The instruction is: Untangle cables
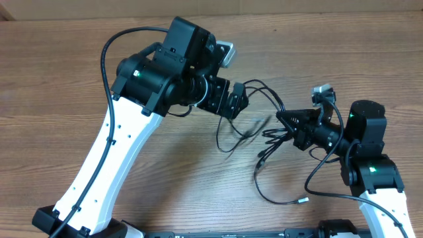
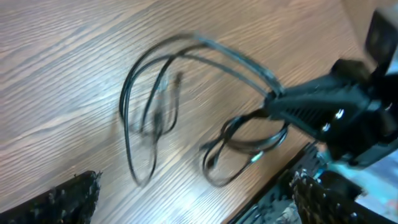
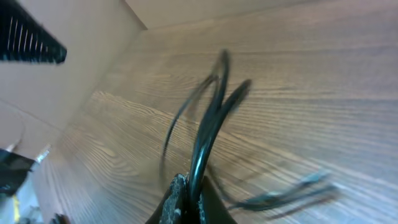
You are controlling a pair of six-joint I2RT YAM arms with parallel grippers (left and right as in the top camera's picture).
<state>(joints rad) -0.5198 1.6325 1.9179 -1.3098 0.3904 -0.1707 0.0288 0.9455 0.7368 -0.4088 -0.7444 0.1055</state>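
Thin black flexible cables hang looped above the brown wood-grain table. Several strands rise into the right gripper, whose black fingers are clenched on them. Just left of the right gripper, the left gripper hangs spread wide, grasping nothing. A small silver plug end lies nearer the arm base than the right gripper

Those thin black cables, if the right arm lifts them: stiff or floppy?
Likely floppy: the cables trail in loose loops from the right jaws. Probably light, being so thin. Loops may snag each other and drag along the table.
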